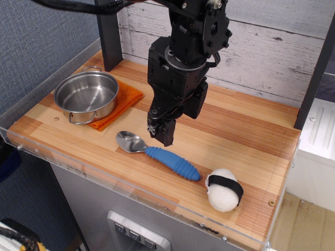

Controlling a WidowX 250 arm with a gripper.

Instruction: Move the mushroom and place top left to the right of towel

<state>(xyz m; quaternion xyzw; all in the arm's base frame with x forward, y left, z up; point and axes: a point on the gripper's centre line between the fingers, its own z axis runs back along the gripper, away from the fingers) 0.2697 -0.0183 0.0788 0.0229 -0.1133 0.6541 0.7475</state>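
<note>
Black claw (159,132) hanging over the spoon's bowl, holding nothing; jaw opening impossible to tell. White egg-shaped mushroom with black band (224,189) lying near right, well apart. Best approached from above, gripping across the band. One mushroom, one ribbed orange towel (125,98), one steel pot (86,97), one blue-handled metal spoon (157,153).

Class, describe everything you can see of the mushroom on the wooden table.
The mushroom is a small white egg-shaped ball, soft-looking, with a black band wrapped around its upper part. It lies tilted on the wooden table near the front right corner, close to the clear front edge guard. Nothing grips it; the blue-handled spoon lies just to its left, apparently not touching.
</note>
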